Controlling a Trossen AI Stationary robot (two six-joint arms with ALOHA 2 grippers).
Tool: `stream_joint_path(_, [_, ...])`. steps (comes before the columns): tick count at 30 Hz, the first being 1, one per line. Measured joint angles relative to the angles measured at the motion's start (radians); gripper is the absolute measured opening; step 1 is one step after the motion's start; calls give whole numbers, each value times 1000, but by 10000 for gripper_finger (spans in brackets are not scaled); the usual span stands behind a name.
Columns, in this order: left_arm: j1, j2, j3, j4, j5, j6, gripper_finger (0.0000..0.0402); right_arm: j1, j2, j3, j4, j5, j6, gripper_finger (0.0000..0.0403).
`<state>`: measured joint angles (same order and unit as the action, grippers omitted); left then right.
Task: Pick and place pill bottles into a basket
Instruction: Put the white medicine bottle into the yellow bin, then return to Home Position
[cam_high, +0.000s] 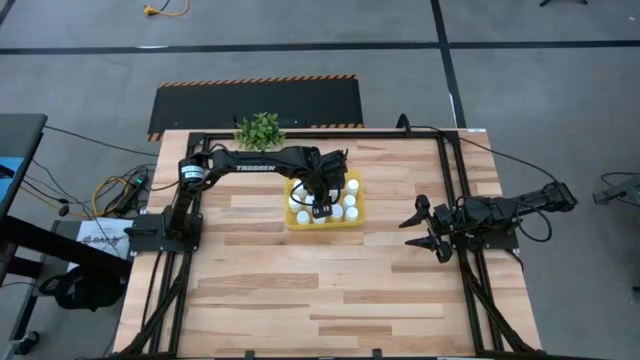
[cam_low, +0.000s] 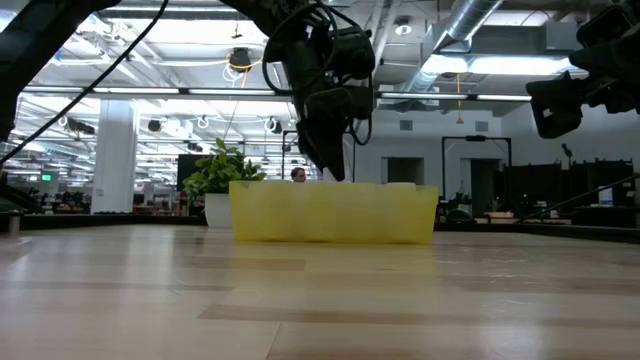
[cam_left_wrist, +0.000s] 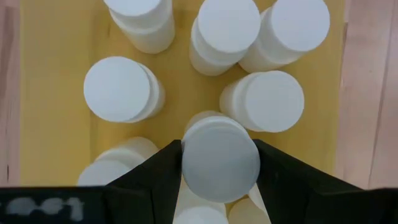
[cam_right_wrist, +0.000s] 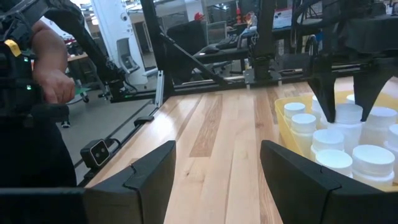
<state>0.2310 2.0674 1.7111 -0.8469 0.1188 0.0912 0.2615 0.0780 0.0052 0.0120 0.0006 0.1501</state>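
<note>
The left pincer (cam_high: 322, 208) hangs over the yellow basket (cam_high: 355, 214), pointing straight down, with one pill bottle (cam_left_wrist: 220, 163) between its fingers (cam_left_wrist: 155, 180). In the left wrist view the fingers flank the bottle's cap on both sides and look to be touching or very nearly touching it; I cannot tell whether they are gripping it or letting go. The bottle stands upright, its long axis vertical, round cap facing up toward the wrist. It seems to sit low among the others, though whether it rests on the basket floor is hidden.

The main risk is crowding. Other pill bottles (cam_left_wrist: 123, 90) stand just beyond the fingertips and close on each side, and two more caps show directly beneath the held one. If the fingers spread wider or the pincer lifts at a slant, a finger could knock a neighbour over. If the bottle is set on top of another's cap rather than on the floor, it could tip and roll once freed. All visible bottles are upright now.

The right pincer (cam_high: 424, 228) waits well off to the side, near the edge of the surface (cam_high: 300, 290), its fingers apart and holding nothing.
</note>
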Motion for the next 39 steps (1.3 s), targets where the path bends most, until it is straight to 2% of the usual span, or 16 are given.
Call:
stream_joint_path(26, [1, -1, 10, 0, -10, 37, 177, 0, 0, 0, 0, 0, 0, 226])
stream_joint_path(31, [0, -2, 108, -84, -13, 67, 177, 0, 0, 0, 0, 0, 0, 226])
stream_joint_path(36, [-11, -10, 321, -271, -80, 87, 177, 0, 0, 0, 0, 0, 0, 226])
stream_joint_path(39, [-9, -69, 426, -314, -62, 50, 177, 0, 0, 0, 0, 0, 0, 226])
